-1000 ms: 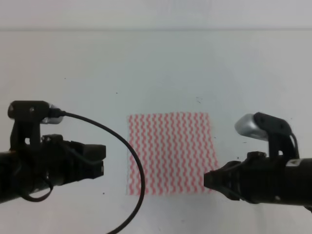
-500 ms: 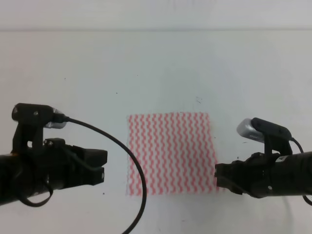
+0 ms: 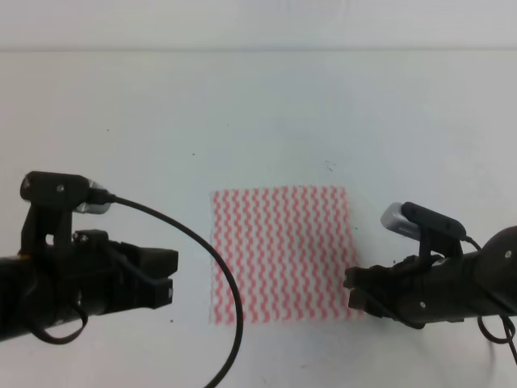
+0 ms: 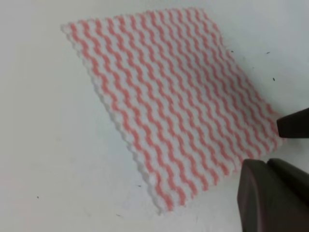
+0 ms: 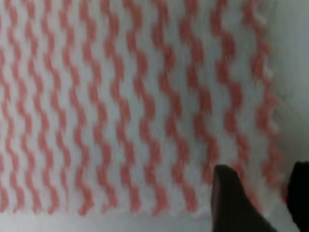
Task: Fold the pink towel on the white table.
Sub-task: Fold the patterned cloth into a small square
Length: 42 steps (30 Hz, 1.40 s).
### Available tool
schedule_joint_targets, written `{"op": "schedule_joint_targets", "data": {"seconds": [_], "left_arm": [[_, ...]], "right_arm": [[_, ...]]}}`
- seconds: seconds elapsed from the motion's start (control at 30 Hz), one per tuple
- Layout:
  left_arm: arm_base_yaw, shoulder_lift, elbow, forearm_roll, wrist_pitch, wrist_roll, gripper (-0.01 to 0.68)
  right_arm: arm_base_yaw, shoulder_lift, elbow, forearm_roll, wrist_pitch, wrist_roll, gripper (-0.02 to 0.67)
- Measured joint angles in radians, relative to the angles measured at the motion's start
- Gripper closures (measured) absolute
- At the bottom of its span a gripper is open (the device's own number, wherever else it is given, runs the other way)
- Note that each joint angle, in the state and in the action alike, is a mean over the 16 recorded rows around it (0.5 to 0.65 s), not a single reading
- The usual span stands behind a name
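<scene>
White desk (image 3: 258,113) fills the overhead frame, plain apart from a few small dark specks. A little below and right of centre lies the towel (image 3: 283,254), a thin cloth with pink and white wavy stripes, spread flat in a single layer with its edges roughly square to the frame.

The left arm comes in from the lower left of the overhead frame. A black cable (image 3: 212,259) loops from its wrist camera down across the towel's left edge. The left tool (image 3: 166,276) hangs near the towel's left side, apart from the cloth; whether its fingers are spread or pressed together cannot be told.

The right arm enters from the lower right. The right tool (image 3: 354,289) sits at the towel's lower right corner. In the right wrist view the right tool (image 5: 263,195) shows two dark fingers spread apart over that corner, with striped cloth between them; whether they touch the cloth is unclear.
</scene>
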Motion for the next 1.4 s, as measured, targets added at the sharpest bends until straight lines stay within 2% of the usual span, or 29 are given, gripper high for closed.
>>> {"op": "schedule_joint_targets", "data": {"seconds": [0.73, 1.4], "left_arm": [[0.000, -0.001, 0.000, 0.004, 0.002, -0.002, 0.680], [0.000, 0.000, 0.000, 0.004, 0.002, -0.002, 0.681]], "right_arm": [[-0.001, 0.044, 0.000, 0.012, 0.059, -0.007, 0.417], [-0.001, 0.045, -0.002, 0.013, 0.001, -0.007, 0.556]]}}
